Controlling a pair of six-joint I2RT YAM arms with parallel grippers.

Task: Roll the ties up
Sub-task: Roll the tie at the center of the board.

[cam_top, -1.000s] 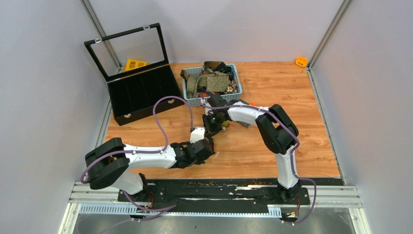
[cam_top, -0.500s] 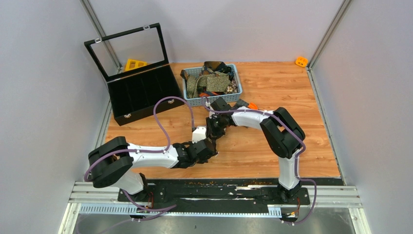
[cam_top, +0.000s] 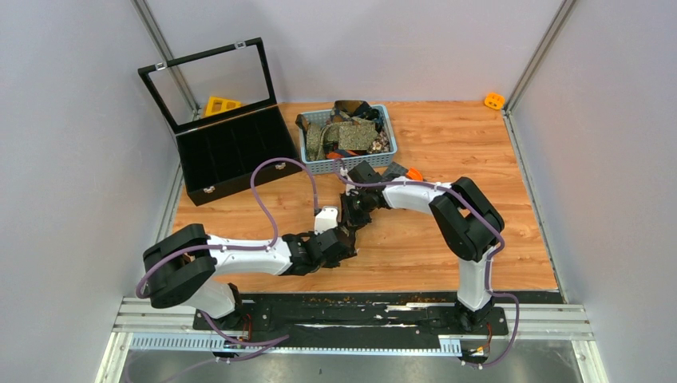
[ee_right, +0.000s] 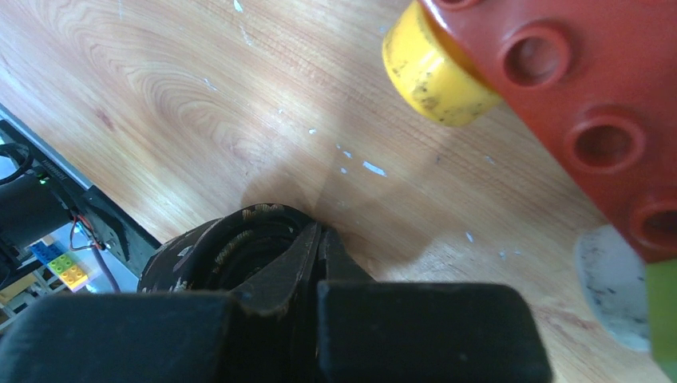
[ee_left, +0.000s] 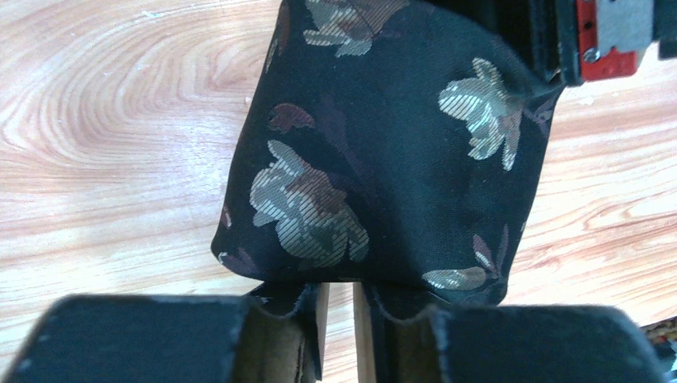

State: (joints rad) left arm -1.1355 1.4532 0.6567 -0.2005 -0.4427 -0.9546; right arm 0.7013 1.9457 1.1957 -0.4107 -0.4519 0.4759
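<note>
1. The left gripper (ee_left: 338,302) is nearest, low over the worktop (cam_top: 495,239) about midway along it and closer to the near edge. Its jaws stand a little apart with nothing between them, and bare wood shows through the gap.
2. Touching its fingertips, directly ahead, is the black floral tie (ee_left: 375,159), bunched into a fat roll near the middle of the worktop. The roll's long axis seems to run away from this claw, toward the other one.
3. The right gripper (ee_right: 319,233) meets the roll from the far side. It is closed, pinching the edge of the coil at its spiral end, so it is the arm that has the tie.
4. Beyond, by the far edge, the basket (cam_top: 318,165) holds the other ties (cam_top: 351,134), unrolled.
</note>
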